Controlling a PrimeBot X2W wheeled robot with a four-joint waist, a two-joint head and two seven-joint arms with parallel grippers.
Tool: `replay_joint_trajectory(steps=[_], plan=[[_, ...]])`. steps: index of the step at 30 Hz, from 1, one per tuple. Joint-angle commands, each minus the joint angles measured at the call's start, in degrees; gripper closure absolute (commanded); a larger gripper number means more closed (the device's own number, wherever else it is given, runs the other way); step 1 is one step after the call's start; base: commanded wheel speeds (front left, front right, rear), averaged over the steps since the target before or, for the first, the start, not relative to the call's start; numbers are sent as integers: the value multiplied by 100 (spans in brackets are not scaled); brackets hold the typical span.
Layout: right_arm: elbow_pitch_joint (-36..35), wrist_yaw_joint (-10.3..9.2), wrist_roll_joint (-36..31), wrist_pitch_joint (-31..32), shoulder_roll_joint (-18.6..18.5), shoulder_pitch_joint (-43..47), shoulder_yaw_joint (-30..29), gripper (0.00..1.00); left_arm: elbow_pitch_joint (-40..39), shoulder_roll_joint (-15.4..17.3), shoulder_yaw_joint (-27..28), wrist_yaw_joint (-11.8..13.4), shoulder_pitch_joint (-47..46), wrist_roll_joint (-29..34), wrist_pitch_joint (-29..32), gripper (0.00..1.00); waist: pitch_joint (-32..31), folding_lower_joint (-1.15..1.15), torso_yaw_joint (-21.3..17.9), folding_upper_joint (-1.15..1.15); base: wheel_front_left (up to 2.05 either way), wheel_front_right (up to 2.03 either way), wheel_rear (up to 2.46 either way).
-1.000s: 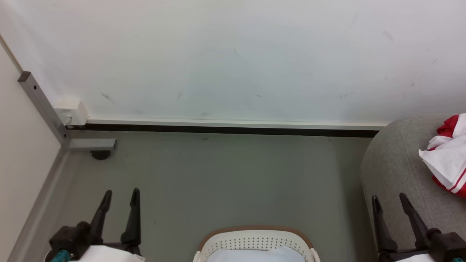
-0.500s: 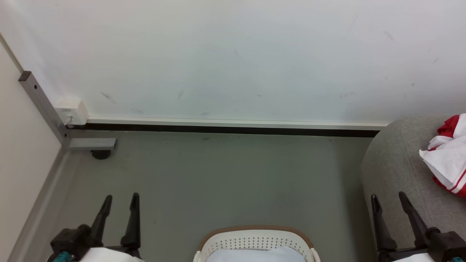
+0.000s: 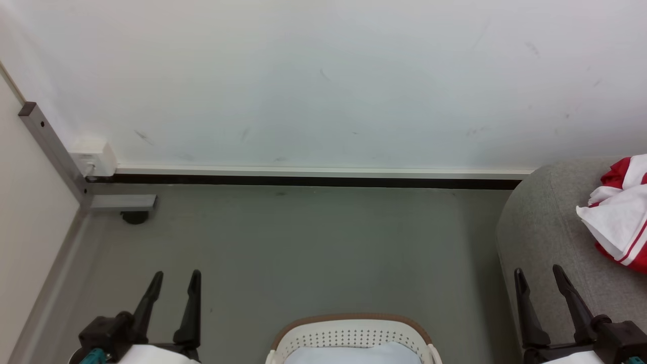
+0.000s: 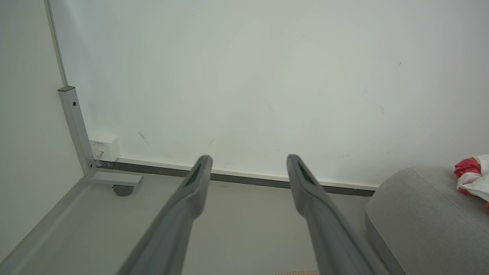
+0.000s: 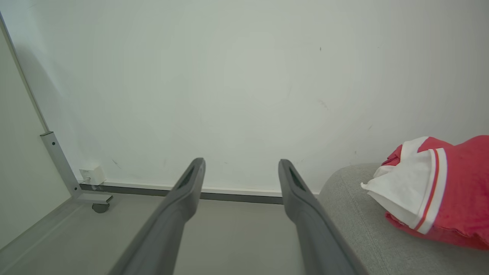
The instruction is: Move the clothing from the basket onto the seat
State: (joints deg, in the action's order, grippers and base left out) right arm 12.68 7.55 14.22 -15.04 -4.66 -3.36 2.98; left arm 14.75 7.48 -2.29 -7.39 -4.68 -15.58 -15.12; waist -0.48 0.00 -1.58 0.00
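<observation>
Clothing (image 3: 619, 212) is seen bunched on seat (image 3: 546, 232), right edge of the head frame. Basket (image 3: 349, 336) is cropped at bottom centre, so contents can't be judged. Left gripper (image 3: 177, 274) lower left, right gripper (image 3: 537, 270) lower right: fingers held apart on both.

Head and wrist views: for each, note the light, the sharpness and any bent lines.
Head view: soft even light, no glare, sharp throughout. Left wrist view: left claw blurred near the lens; metal post leans, likely a wide-angle effect. Right wrist view: right claw soft too, clothing crisp, wall dimmer towards its left corner.
</observation>
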Motion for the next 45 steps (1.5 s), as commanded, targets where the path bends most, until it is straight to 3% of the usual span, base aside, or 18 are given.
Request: replay_joint_trajectory(steps=[1, 10, 11, 14, 45], plan=[[-18, -13, 53, -18, 6, -33, -13, 0, -5, 42, 12, -17, 9, 41, -3, 0, -2, 0, -6, 0, 0, 0, 0], [28, -13, 97, -19, 11, -1, 15, 0, 13, 67, -84, -8, -21, -111, -3, 0, -4, 0, -8, 0, 0, 0, 0], [34, 0, 47, 2, 11, 6, 21, 100, 20, 25, -83, -15, 3, -46, 1, 100, -4, 0, -13, 0, 0, 0, 0], [154, 1, 96, 24, 42, 83, 28, 100, 155, -33, -108, -15, 77, -95, 27, 100, -4, 0, -15, 0, 0, 0, 0], [133, -2, 3012, 811, 77, -85, -328, 100, 55, -190, 271, -13, -31, -2945, 831, 100, 14, 0, 28, 0, 0, 0, 0]])
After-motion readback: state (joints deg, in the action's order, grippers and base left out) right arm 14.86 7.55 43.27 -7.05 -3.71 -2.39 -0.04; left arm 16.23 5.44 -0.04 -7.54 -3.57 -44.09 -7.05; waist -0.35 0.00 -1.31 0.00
